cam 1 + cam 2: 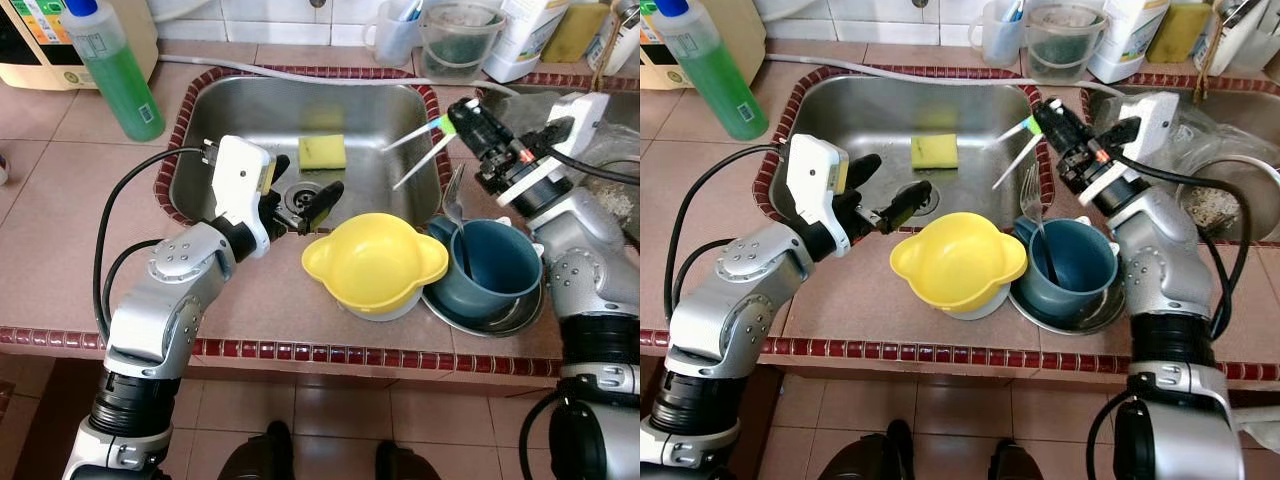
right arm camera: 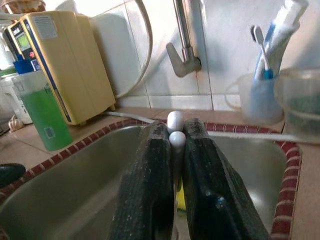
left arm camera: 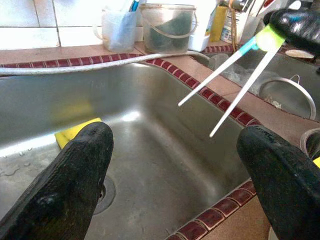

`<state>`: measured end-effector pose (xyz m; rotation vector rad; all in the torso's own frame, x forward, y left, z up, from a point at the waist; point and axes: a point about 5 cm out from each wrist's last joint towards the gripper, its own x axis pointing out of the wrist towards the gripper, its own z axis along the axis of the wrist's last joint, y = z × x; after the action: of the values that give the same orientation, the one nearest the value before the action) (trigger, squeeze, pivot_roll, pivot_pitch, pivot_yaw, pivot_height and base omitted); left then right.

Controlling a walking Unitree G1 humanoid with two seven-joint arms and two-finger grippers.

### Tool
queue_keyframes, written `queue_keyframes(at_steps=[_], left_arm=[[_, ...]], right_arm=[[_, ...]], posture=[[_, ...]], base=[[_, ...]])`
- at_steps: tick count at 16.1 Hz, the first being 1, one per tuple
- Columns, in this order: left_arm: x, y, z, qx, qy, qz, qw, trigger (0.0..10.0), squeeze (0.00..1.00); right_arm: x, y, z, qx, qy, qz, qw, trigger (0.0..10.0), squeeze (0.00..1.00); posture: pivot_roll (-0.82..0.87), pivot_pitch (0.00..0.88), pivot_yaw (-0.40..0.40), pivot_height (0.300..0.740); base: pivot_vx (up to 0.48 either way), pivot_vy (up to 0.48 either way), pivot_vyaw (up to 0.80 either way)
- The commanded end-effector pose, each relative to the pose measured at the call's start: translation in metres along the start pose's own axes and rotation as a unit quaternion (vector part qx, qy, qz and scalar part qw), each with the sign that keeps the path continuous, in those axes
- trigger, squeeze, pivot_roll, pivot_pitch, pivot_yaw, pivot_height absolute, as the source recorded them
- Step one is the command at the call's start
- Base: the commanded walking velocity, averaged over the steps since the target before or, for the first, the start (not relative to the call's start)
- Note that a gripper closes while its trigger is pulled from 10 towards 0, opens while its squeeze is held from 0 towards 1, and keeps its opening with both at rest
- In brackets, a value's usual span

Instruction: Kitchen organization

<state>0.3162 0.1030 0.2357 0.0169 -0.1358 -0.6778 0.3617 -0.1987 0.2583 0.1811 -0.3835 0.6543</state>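
Kitchen counter w/ steel sink (image 1: 250,110) mid-frame. Right gripper (image 1: 462,118), upper right, pinches two chopsticks (image 1: 420,150) out over the basin, prob to drop them somewhere. Left gripper (image 1: 300,195) hovers spread wide by the drain, holding nothing.

Green bottle (image 1: 112,62) cut off at top edge. Fork (image 1: 455,215) handle end hidden inside blue cup (image 1: 490,268). Sponge (image 3: 75,131) blurred.
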Motion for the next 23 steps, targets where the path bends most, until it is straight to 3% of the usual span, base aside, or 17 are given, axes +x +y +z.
queue_keyframes(at_steps=[1, 8, 9, 10, 20, 23], left_arm=[[0.000, -0.001, 0.006, 0.004, -0.009, -0.011, 1.000, 10.0, 0.00], [-0.004, -0.010, 0.009, -0.003, -0.016, -0.048, 0.999, 10.0, 0.00], [-0.004, -0.010, 0.009, -0.004, -0.017, -0.049, 0.999, 10.0, 0.00], [-0.004, -0.011, 0.010, -0.003, -0.017, -0.050, 0.999, 10.0, 0.00], [-0.009, -0.015, 0.011, -0.007, -0.020, -0.070, 0.997, 10.0, 0.00], [-0.009, -0.014, 0.011, -0.005, -0.018, -0.071, 0.997, 10.0, 0.00]], right_arm=[[-0.003, -0.005, 0.002, 0.004, -0.008, -0.003, 1.000, 10.0, 0.00], [-0.020, -0.025, -0.008, 0.051, -0.007, -0.040, 0.998, 10.0, 0.00], [-0.020, -0.026, -0.008, 0.054, -0.008, -0.043, 0.998, 10.0, 0.41], [-0.021, -0.028, -0.008, 0.057, -0.010, -0.047, 0.997, 10.0, 1.00], [-0.022, -0.037, -0.013, 0.067, -0.010, -0.063, 0.996, 10.0, 1.00], [-0.018, -0.038, -0.008, 0.047, -0.015, -0.074, 0.996, 10.0, 1.00]], posture=[[-0.09, 0.300, 0.031, 0.740], [-0.08, 0.301, 0.036, 0.740], [-0.08, 0.298, 0.036, 0.740], [-0.08, 0.297, 0.035, 0.740], [-0.07, 0.266, 0.031, 0.740], [-0.06, 0.254, 0.030, 0.740]], base=[[0.000, 0.000, 0.00], [0.000, 0.000, 0.00], [0.000, 0.000, 0.00], [0.000, 0.000, 0.00], [0.000, 0.000, 0.00], [0.000, 0.000, 0.00]])
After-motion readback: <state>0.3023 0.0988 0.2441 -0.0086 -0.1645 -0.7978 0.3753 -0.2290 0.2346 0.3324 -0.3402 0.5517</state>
